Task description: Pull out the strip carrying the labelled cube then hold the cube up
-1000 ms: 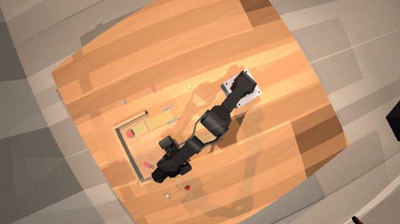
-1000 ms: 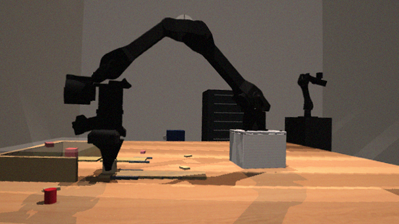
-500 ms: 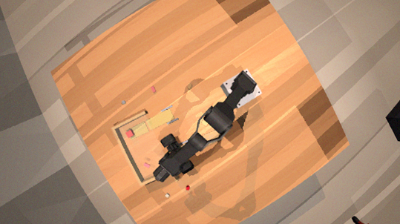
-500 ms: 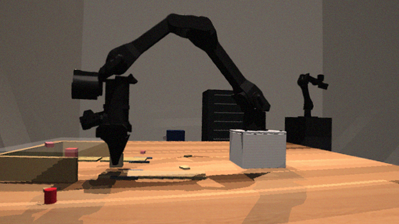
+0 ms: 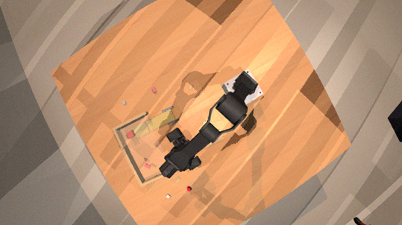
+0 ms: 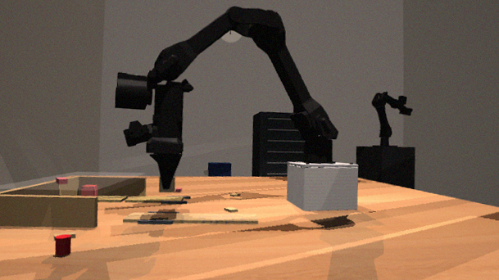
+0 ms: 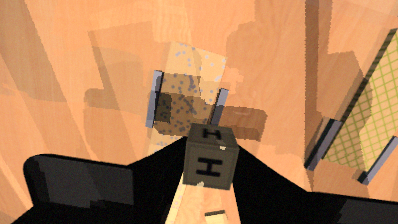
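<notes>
arm arched, gripper [image 6: 167,181] clamped, pointing down

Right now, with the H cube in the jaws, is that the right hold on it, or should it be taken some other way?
Keep this hold. The gripper pinches the labelled cube from above across two opposite flat side faces, with the H faces left showing. Flat parallel sides suit the jaws. It hangs above the dotted strip in the wrist view, so nothing seems to crowd it.
</notes>
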{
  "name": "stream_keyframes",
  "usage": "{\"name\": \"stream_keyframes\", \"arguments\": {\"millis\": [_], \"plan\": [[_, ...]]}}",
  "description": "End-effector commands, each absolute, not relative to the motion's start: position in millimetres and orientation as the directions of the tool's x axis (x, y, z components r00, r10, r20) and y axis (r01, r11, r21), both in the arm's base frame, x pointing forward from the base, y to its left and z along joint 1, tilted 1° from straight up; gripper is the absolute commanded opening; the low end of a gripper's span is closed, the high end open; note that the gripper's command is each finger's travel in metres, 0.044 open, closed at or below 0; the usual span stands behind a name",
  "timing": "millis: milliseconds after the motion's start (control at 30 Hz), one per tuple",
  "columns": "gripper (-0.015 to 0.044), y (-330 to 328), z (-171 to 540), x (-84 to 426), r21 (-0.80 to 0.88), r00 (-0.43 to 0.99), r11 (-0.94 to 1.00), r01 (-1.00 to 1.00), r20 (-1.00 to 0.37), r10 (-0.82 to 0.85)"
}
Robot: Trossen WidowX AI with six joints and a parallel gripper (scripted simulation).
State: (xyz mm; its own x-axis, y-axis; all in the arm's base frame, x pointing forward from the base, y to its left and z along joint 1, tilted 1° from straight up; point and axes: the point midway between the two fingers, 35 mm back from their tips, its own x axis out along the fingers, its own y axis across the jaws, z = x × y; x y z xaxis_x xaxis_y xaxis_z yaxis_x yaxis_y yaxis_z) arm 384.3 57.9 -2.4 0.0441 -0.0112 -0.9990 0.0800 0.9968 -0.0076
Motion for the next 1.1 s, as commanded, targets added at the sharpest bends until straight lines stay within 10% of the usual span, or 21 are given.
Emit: {"name": "stream_keyframes", "arguments": {"millis": [0, 1067], "plan": [[0.0, 56.6, -3.4, 373.9, -0.008, 0.036, 0.997, 0.075, -0.999, -0.011], [0.0, 46.2, 28.4, 301.4, -0.01, 0.03, 0.997, 0.075, -0.999, -0.012]]}}
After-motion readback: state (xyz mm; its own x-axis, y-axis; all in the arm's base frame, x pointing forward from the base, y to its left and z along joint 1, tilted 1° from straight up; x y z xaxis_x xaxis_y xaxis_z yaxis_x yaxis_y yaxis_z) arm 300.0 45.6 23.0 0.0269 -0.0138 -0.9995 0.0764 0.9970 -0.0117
